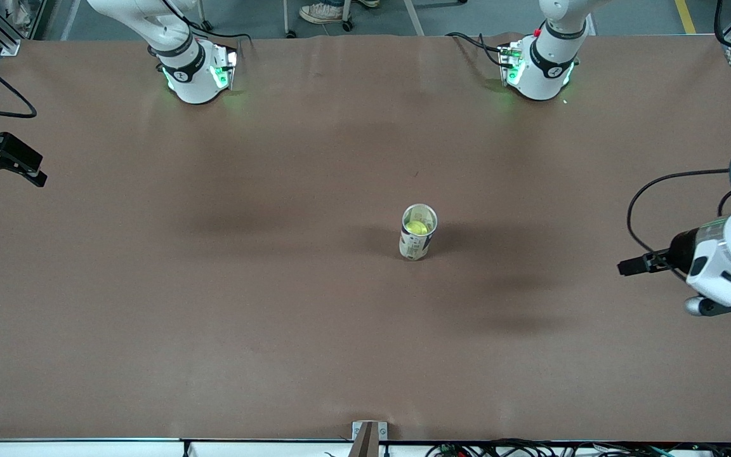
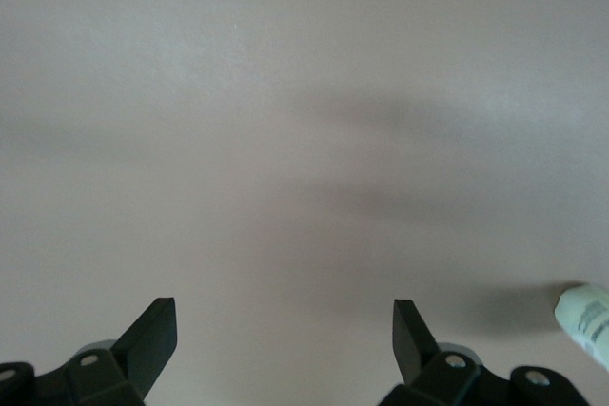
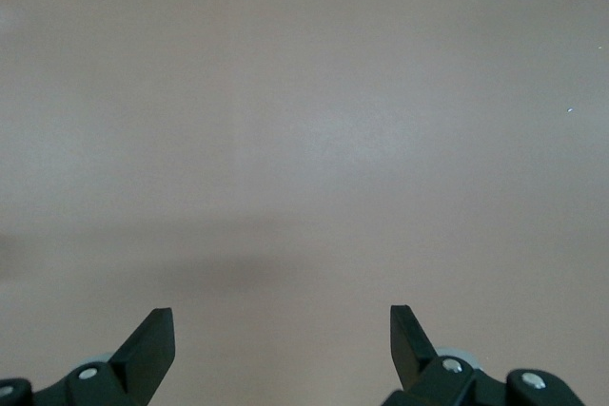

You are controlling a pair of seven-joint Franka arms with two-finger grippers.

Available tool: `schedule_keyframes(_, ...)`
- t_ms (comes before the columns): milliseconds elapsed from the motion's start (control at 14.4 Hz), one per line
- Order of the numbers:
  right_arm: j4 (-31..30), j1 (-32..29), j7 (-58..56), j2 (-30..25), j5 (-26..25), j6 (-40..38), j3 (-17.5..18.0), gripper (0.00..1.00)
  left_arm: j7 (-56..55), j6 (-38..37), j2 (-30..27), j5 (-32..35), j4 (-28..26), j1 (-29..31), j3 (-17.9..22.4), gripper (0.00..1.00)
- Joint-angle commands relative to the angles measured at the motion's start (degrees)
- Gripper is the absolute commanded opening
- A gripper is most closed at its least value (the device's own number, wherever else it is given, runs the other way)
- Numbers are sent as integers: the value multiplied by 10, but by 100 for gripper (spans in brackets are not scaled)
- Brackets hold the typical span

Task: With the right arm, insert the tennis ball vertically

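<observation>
My brown table point(image 1: 213, 304) fills the front view from edge to edge; its surface is a plain paper-like covering with faint creases and soft shadows near the middle. The bases of two other arms stand along the edge farthest from the front camera, each lit green at the collar.

My left arm hangs over the table edge at its own end, wrist and cable showing in the front view. My left gripper point(image 2: 285, 344) is released, its two dark fingers point(image 2: 152, 339) set wide apart with only bare table between them. My right gripper point(image 3: 283, 349) is likewise released and empty, fingers spread over bare table, with the table's white border in sight; in the front view only dark parts at the right arm's end of the table show.

The clear tube point(image 1: 417, 231) stands upright near the table's middle, somewhat toward the left arm's end, its printed label wrapped round the lower wall. One end of it shows at the edge of the left wrist view point(image 2: 585, 320). The tennis ball point(image 1: 416, 226), yellow-green, sits inside the tube, seen through the open mouth. Nothing stands between either gripper and the tube.

A dark bracket point(image 1: 369, 438) is fixed at the table edge nearest the front camera.
</observation>
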Motion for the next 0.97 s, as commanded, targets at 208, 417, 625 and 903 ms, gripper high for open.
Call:
schedule_keyframes(208, -5, 2, 0, -2, -13, 0, 1, 100, 77, -83, -108, -34, -8, -153, 164, 100)
schedule_keyframes(417, -9, 2, 0, -2, -13, 2, 1, 100, 70, -104, -153, -41, -10, -179, 184, 100)
schedule_keyframes(625, -9, 2, 0, -2, -13, 2, 1, 100, 74, -129, -197, -120, -28, -218, 245, 100)
schedule_keyframes(903, -9, 2, 0, -2, -13, 2, 1, 100, 74, -128, -256, -136, -82, -226, 258, 100)
